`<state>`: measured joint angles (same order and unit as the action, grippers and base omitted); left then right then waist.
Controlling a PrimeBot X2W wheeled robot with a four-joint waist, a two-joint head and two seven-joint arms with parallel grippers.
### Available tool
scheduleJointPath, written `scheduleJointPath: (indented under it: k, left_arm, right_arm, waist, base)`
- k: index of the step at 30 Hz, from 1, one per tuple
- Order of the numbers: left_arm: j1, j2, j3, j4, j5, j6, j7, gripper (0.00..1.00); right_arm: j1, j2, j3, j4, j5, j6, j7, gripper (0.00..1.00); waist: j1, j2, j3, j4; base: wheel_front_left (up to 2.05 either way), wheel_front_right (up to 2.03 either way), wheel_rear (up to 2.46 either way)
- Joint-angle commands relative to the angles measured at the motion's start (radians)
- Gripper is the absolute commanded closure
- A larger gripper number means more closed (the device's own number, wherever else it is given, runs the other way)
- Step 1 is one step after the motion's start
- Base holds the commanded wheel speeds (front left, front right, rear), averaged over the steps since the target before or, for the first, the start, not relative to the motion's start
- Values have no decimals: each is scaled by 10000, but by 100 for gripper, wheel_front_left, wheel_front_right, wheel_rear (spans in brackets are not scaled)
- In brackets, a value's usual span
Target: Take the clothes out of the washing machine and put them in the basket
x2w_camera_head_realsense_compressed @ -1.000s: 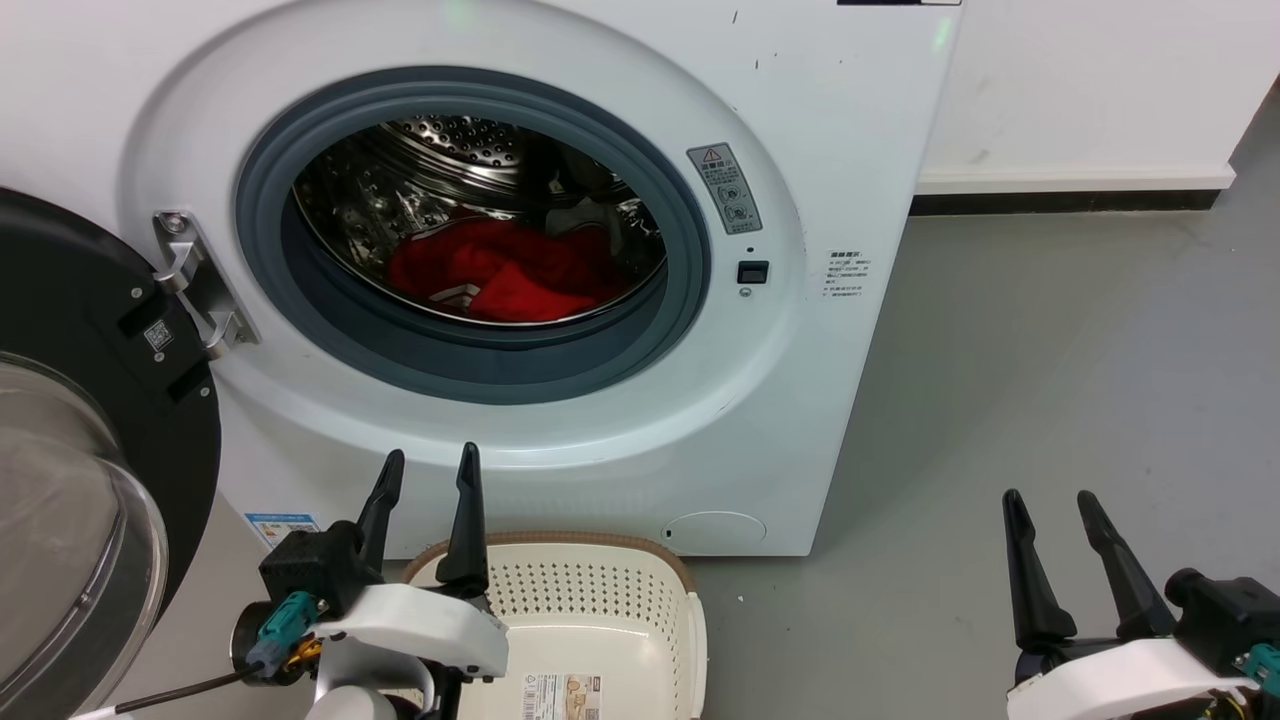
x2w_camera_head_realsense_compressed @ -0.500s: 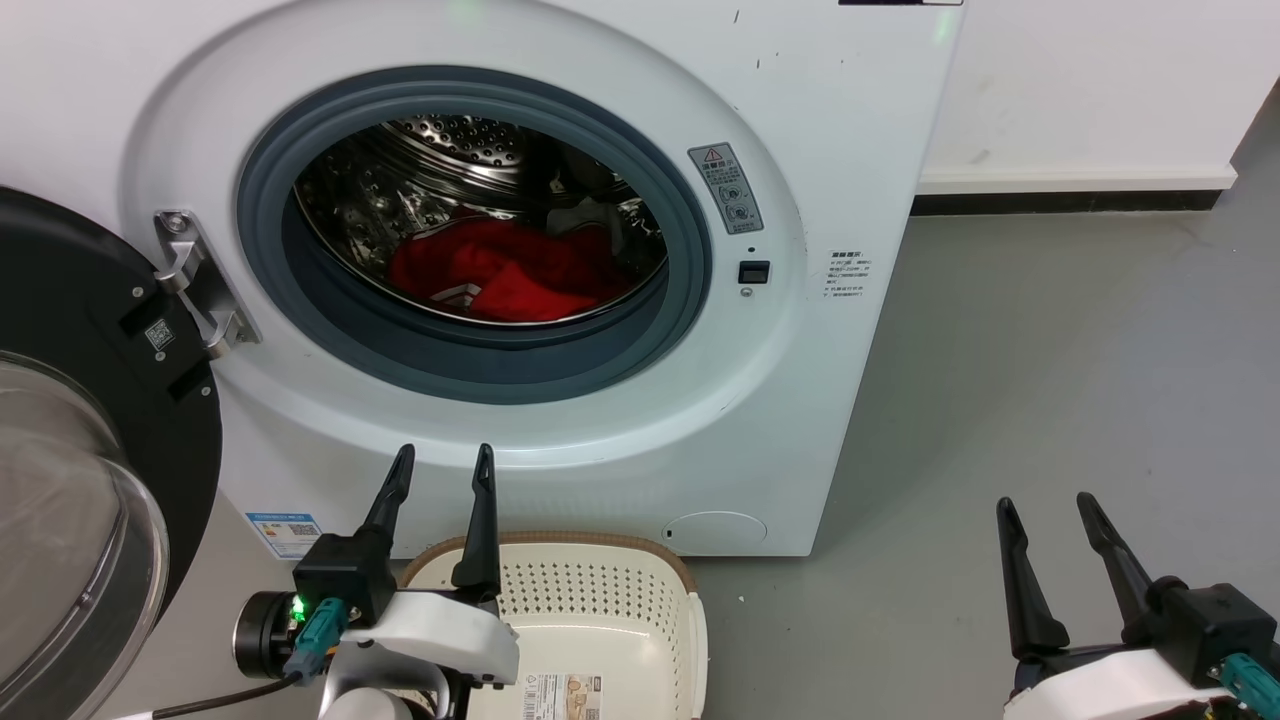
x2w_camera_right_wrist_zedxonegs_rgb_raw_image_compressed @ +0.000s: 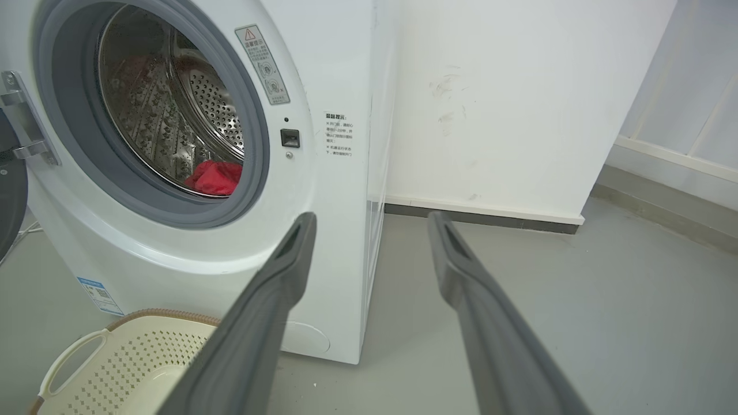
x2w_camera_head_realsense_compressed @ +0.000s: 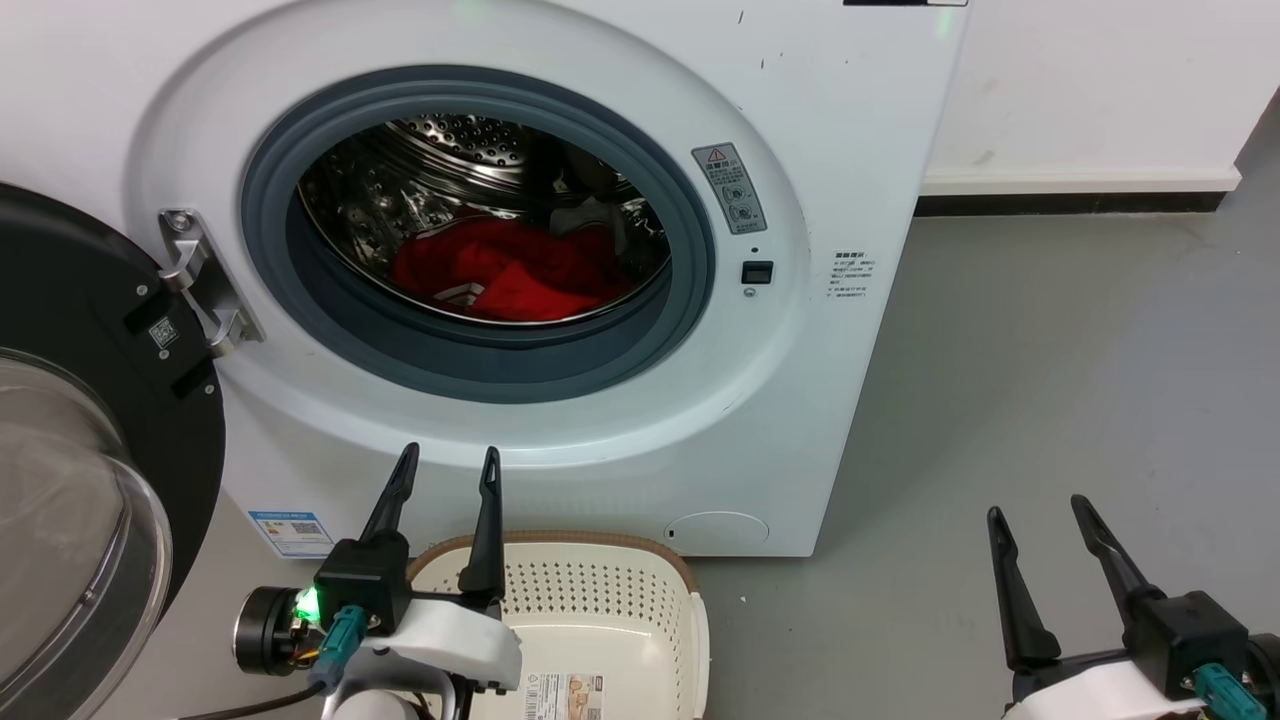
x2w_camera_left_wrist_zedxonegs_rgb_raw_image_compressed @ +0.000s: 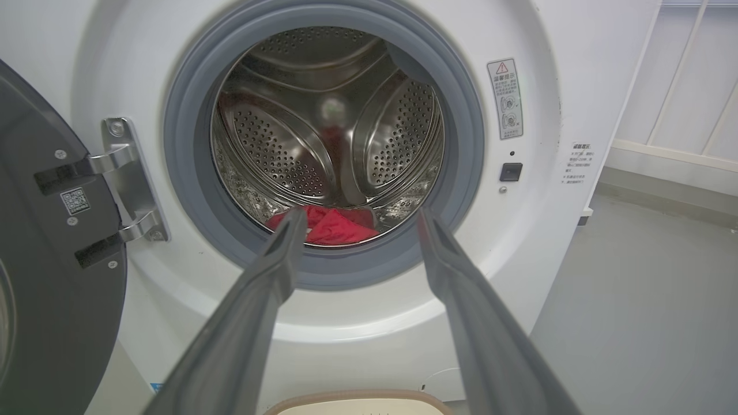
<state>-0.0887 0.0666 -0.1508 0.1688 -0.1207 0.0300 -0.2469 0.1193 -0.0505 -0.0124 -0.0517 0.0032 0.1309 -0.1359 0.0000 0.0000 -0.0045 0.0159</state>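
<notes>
The white washing machine (x2w_camera_head_realsense_compressed: 820,120) stands with its black-framed door (x2w_camera_head_realsense_compressed: 90,400) swung open to the left. Red clothes (x2w_camera_head_realsense_compressed: 510,270) lie at the bottom of the steel drum; the left wrist view shows the clothes (x2w_camera_left_wrist_zedxonegs_rgb_raw_image_compressed: 331,226) low in the drum too. The cream basket (x2w_camera_head_realsense_compressed: 600,620) with a brown rim sits on the floor before the machine, holding nothing I can see. My left gripper (x2w_camera_head_realsense_compressed: 448,458) is open, just above the basket's back-left rim, pointing at the porthole. My right gripper (x2w_camera_head_realsense_compressed: 1035,510) is open over bare floor to the machine's right.
Grey floor (x2w_camera_head_realsense_compressed: 1050,350) spreads right of the machine up to a white wall with a dark skirting (x2w_camera_head_realsense_compressed: 1060,200). The open door with its glass bowl (x2w_camera_head_realsense_compressed: 60,520) juts out at the left, close to my left arm.
My left gripper has slid slightly right and turned more upright. My right gripper has drifted a little down and left. The clothes have not moved.
</notes>
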Motion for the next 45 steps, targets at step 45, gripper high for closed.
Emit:
scheduleJointPath:
  k: [45]
  left_arm:
    - [-1587,-28,737,1238,202,243,-187,0]
  right_arm:
    - [-783,9,335,-539,-427,-5,62,0]
  waist:
    - [0,0,2107,-542]
  base:
    - [0,0,0]
